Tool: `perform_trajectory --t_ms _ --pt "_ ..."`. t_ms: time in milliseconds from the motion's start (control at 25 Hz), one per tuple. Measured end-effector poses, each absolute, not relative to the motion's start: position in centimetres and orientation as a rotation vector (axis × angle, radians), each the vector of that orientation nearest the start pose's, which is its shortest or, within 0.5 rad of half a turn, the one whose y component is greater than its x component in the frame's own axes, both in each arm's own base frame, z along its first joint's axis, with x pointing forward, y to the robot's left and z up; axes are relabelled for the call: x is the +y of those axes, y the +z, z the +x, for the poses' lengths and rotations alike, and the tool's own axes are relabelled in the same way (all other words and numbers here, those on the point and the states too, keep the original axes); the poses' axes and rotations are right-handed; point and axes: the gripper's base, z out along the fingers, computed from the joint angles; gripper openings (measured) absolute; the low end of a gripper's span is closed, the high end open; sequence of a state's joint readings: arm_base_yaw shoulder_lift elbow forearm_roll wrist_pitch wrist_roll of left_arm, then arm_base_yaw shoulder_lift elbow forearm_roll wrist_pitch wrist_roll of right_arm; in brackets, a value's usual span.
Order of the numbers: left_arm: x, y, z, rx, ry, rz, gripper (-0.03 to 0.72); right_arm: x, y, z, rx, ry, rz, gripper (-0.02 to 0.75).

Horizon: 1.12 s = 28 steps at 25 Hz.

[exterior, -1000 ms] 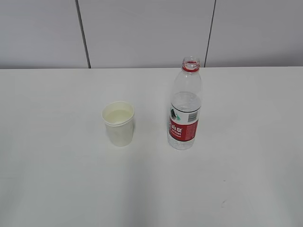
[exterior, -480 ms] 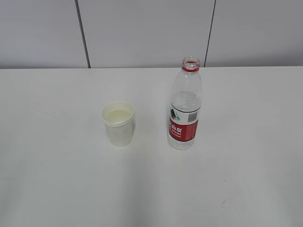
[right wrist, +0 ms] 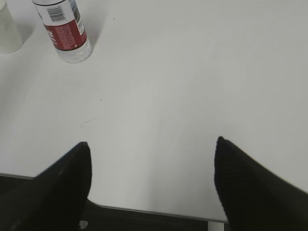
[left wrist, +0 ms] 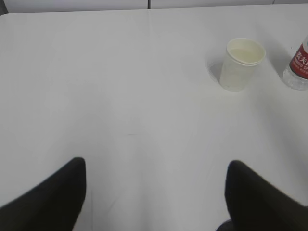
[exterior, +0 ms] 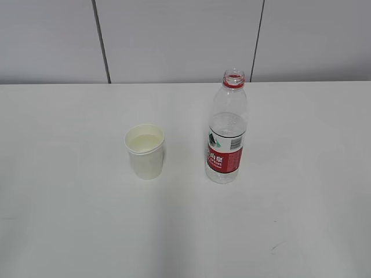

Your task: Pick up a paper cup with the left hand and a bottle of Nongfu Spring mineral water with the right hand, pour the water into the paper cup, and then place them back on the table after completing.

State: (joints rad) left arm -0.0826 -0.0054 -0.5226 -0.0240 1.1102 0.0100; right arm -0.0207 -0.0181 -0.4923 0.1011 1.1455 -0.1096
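A white paper cup [exterior: 145, 150] stands upright on the white table [exterior: 69, 220], holding pale clear water. An uncapped clear bottle with a red label [exterior: 226, 130] stands upright to its right, partly filled. The cup [left wrist: 241, 64] and the bottle's edge [left wrist: 299, 67] show far off at the upper right of the left wrist view. The bottle [right wrist: 62, 29] and the cup's edge [right wrist: 7, 31] show at the upper left of the right wrist view. My left gripper [left wrist: 156, 166] is open and empty over bare table. My right gripper [right wrist: 151, 147] is open and empty over the table's near edge. Neither arm shows in the exterior view.
A grey panelled wall [exterior: 174, 40] runs behind the table. The table's front edge [right wrist: 154, 211] shows below my right gripper, with dark floor beyond. A faint scuff mark [right wrist: 94, 119] lies on the tabletop.
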Motion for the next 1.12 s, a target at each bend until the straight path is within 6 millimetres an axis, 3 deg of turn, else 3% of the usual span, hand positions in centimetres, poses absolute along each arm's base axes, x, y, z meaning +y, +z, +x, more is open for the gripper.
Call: perform_trajectory --t_ms 1120 --pt "-0.10 27.97 -1.05 2.062 -0.072 0.098 0.531 0.86 26.86 -1.06 2.112 0.046 -0.102 0.588"
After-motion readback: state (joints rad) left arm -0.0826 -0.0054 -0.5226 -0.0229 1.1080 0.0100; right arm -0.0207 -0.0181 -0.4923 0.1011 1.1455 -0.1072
